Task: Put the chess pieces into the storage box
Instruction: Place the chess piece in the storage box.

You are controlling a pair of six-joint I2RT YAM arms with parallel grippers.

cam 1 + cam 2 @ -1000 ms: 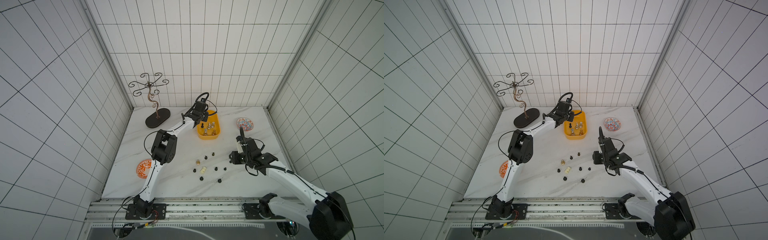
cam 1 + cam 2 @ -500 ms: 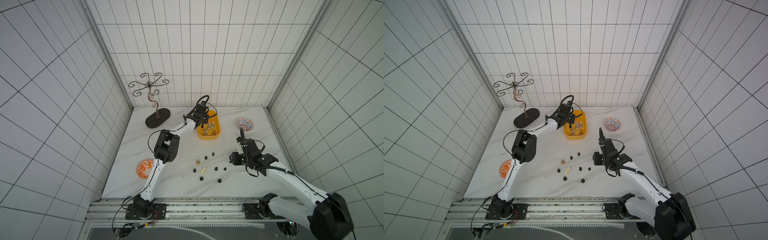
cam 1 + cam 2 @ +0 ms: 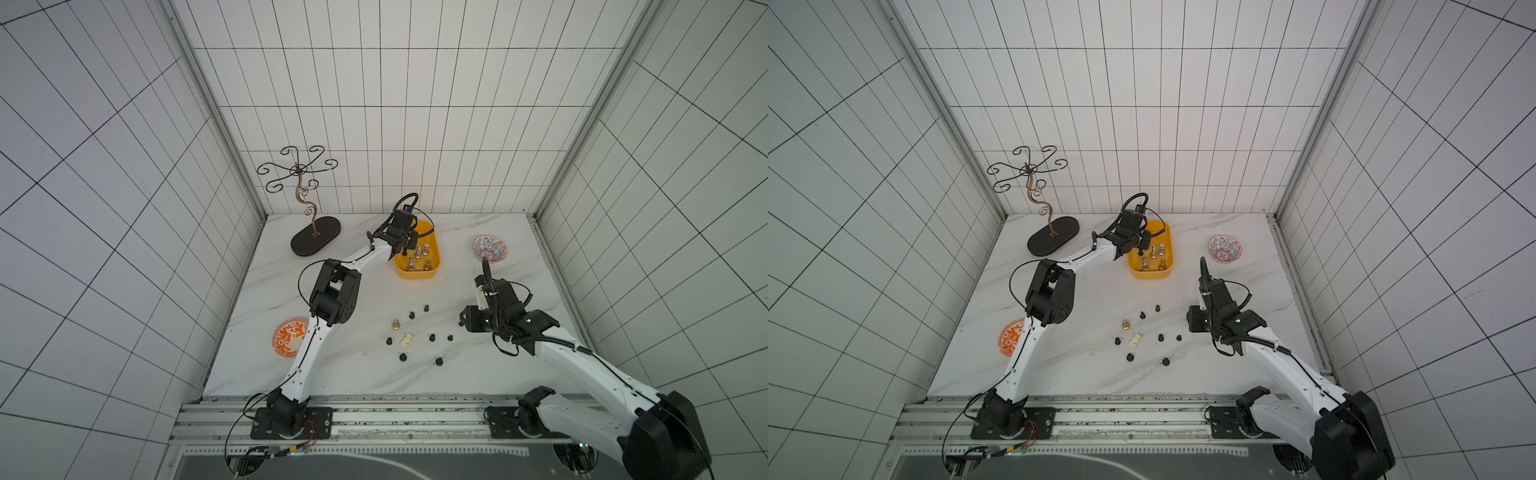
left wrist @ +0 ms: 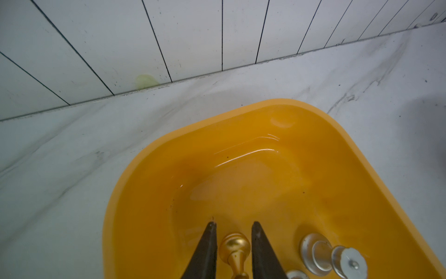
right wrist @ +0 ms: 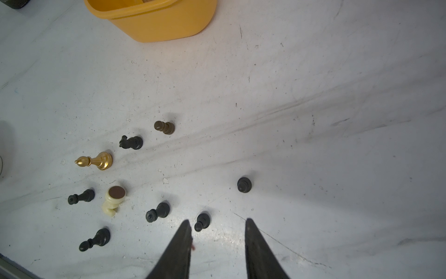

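The yellow-orange storage box stands near the back wall and holds silver pieces. My left gripper hangs inside the storage box, open, with a gold piece standing between its fingers and a thin gap on each side. Several chess pieces remain on the table: black pawns, a gold one and a cream one lying down. My right gripper hovers open beside them, holding nothing.
A dark metal jewelry stand is at the back left. A red-and-blue patterned bowl sits at the back right. An orange patterned plate lies under the left arm. The tiled back wall is just behind the box.
The left gripper reached further over the box and its jaws parted from the gold piece. The right arm has stayed still.
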